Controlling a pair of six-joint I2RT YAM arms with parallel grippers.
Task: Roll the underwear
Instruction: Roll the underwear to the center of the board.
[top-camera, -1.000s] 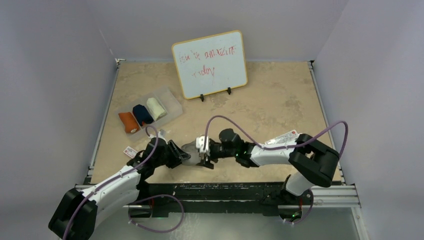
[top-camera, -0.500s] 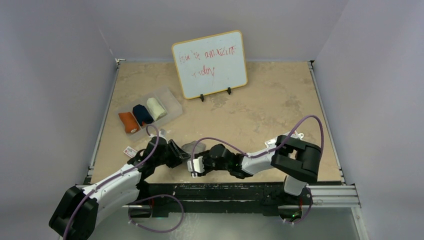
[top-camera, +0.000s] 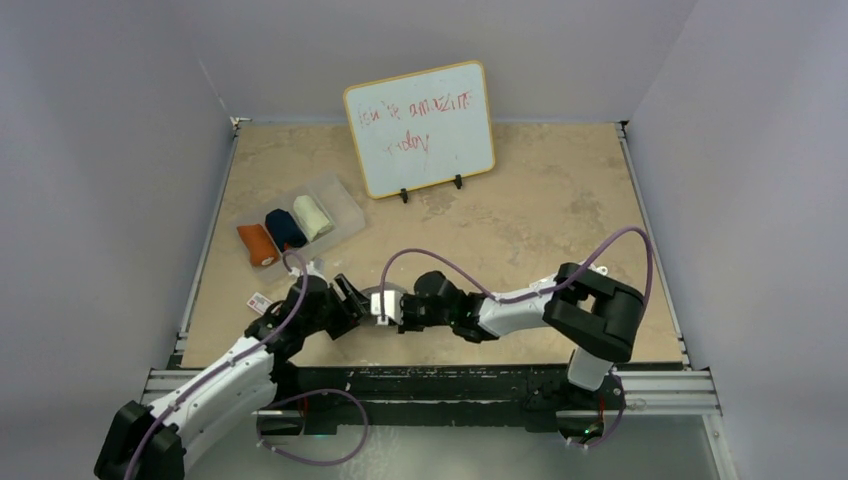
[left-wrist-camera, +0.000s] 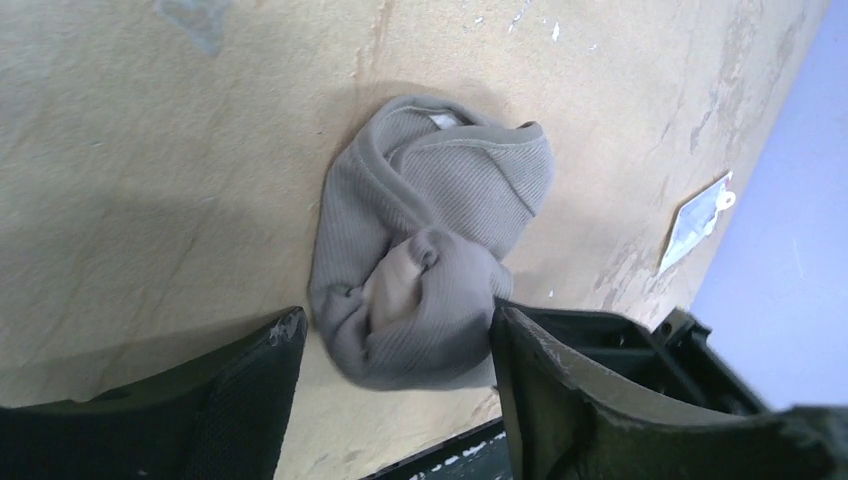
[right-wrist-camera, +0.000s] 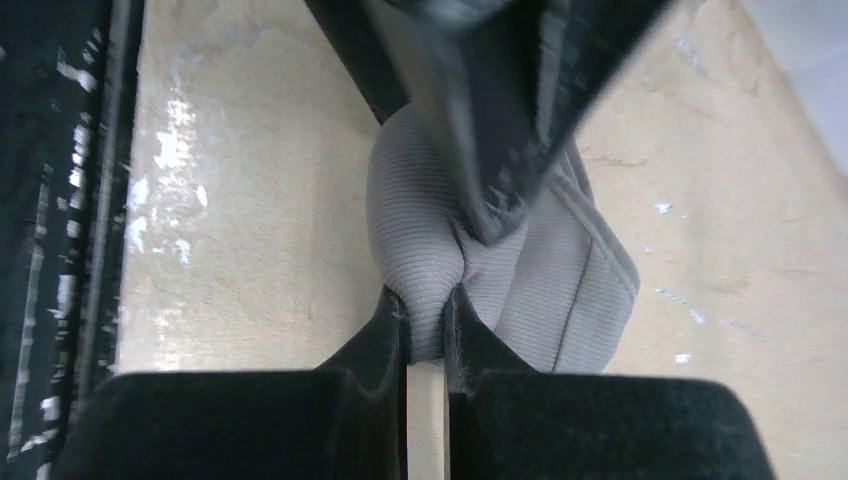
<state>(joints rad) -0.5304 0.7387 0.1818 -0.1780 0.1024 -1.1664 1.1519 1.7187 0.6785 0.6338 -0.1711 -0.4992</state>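
The grey underwear (left-wrist-camera: 430, 230) lies bunched in a loose lump on the tan table (top-camera: 540, 220), near the front edge and between the two arms. A patch of beige waistband shows among the folds at its near end. The right pincer (right-wrist-camera: 428, 312) is pressed together on a ridge of the ribbed cloth, pinching a narrow fold between its dark fingers (right-wrist-camera: 375, 345) with almost no gap left. The left pincer (left-wrist-camera: 395, 325) stands spread wide, with one finger on each side of the lump's near end. Its right-hand finger seems to brush the cloth, though the angle makes contact hard to judge, and the other sits just beside the fabric without gripping it. From above, the two pincers meet head-on over the lump. Farther back on the left, a clear tray (top-camera: 345, 208) holds three rolls side by side: the orange roll (top-camera: 258, 244), the navy roll (top-camera: 285, 228) and the cream roll (top-camera: 312, 216). A small white card (top-camera: 260, 301) lies on the table just left of the left arm, and a whiteboard (top-camera: 420, 128) with red scribble stands upright at the back.
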